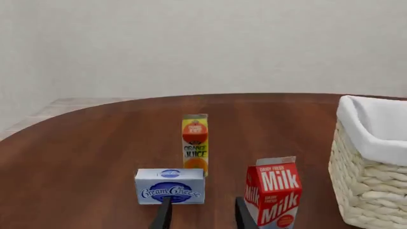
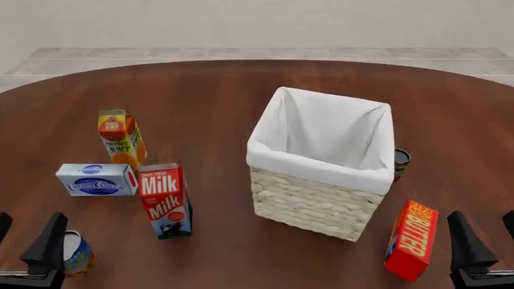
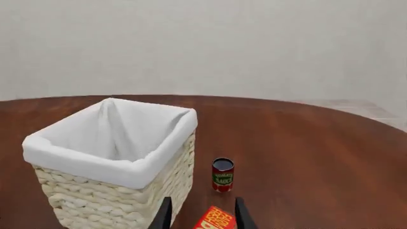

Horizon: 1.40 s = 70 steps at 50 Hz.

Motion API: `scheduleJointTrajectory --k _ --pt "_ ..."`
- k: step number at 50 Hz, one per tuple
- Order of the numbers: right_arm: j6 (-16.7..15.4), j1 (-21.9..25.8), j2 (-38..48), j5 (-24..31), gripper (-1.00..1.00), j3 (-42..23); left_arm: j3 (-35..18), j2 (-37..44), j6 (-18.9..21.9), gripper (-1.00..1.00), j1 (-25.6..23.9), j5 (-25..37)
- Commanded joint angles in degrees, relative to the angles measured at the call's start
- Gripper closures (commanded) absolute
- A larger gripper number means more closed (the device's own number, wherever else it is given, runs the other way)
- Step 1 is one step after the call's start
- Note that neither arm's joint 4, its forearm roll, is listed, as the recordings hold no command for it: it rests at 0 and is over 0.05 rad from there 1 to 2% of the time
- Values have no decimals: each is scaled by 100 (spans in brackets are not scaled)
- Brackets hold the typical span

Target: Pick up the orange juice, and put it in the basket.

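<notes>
The orange juice (image 2: 120, 137) is a small orange and yellow gable-top carton standing upright at the table's left, beyond the cream cheese box. The left wrist view shows the orange juice (image 1: 195, 143) straight ahead past that box. The basket (image 2: 321, 170), pale wicker with a white liner, stands in the middle of the table and holds nothing I can see. My left gripper (image 2: 24, 241) is open at the near left edge, well short of the carton. My right gripper (image 2: 488, 241) is open at the near right edge. Neither holds anything.
A blue cream cheese box (image 2: 96, 179) and a red milk carton (image 2: 165, 200) stand between my left gripper and the juice. A small can (image 2: 76, 253) sits beside the left fingers. A red butter box (image 2: 412, 241) and a tomato sauce can (image 2: 401, 164) are right of the basket.
</notes>
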Motion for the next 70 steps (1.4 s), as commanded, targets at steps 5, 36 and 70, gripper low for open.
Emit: scheduleJointTrajectory --k 5,36,70 --pt "-47 17 155 -132 -100 73 -17 -8 1 -100 -7 12" --pt "-102 50 309 -265 -100 83 -1972 1015 126 -100 -59 273" --pt "-50 49 -20 -28 -100 82 -6425 6128 -54 -100 192 1881"
